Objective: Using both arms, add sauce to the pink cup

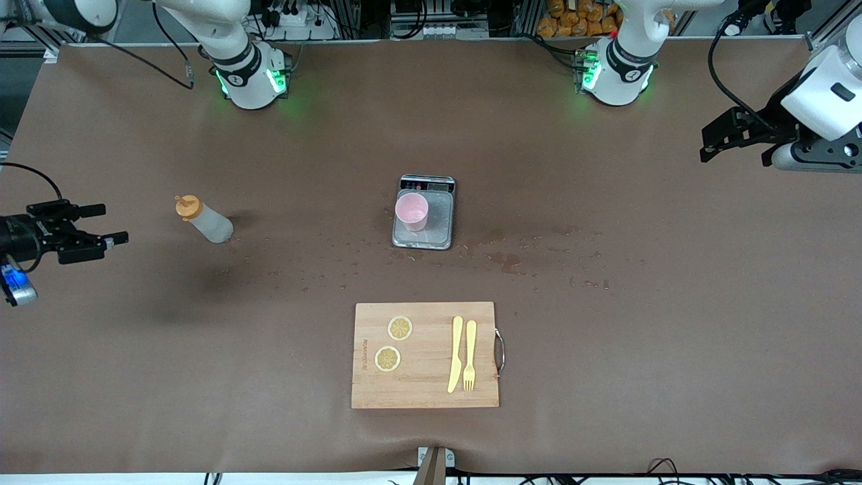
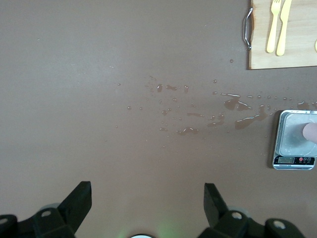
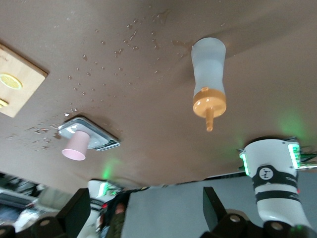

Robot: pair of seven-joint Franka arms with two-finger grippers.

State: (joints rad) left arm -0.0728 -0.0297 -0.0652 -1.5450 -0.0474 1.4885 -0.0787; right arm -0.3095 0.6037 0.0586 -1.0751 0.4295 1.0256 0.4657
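Front view: translucent whitish-grey squeeze bottle with orange nozzle cap (image 1: 205,220) is standing on the brown table cover (image 1: 673,337), toward the right arm's end. Small pale-pink plastic cup (image 1: 411,211) is sitting on the grey scale tray (image 1: 424,213) mid-table, well apart from the bottle. Nearer the camera, a wooden cutting board (image 1: 425,355) is carrying 2 lemon slices (image 1: 400,328), a yellow knife (image 1: 456,353) and fork (image 1: 470,354). Right gripper (image 1: 108,225) is hovering beside the bottle, fingers spread wide, holding nothing. Left gripper (image 1: 704,143) is waiting over its end of the table.

Left wrist view: left gripper's fingers (image 2: 78,201) are standing fully apart, empty, over wet droplets (image 2: 188,114); scale and cup at the frame edge.

Right wrist view: fingers (image 3: 214,203) wide open, empty; bottle and cup both untouched.
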